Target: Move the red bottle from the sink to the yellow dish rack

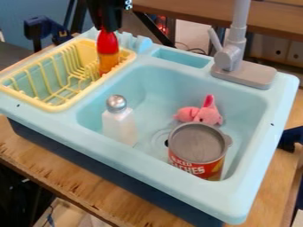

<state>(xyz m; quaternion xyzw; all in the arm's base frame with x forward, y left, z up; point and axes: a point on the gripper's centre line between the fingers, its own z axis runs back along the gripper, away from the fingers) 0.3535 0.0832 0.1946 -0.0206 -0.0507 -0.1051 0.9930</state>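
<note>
Red-orange bottle, upright; at right end of yellow rack.

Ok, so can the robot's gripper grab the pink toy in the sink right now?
Probably not right now: the gripper is busy at the top of the red and orange bottle, by the yellow rack. The pink toy does look open from above, but the can is very close.

Moderately bright, diffuse light.
A small glint marks the silver cap; soft shading lines the basin toward ten o'clock.
</note>
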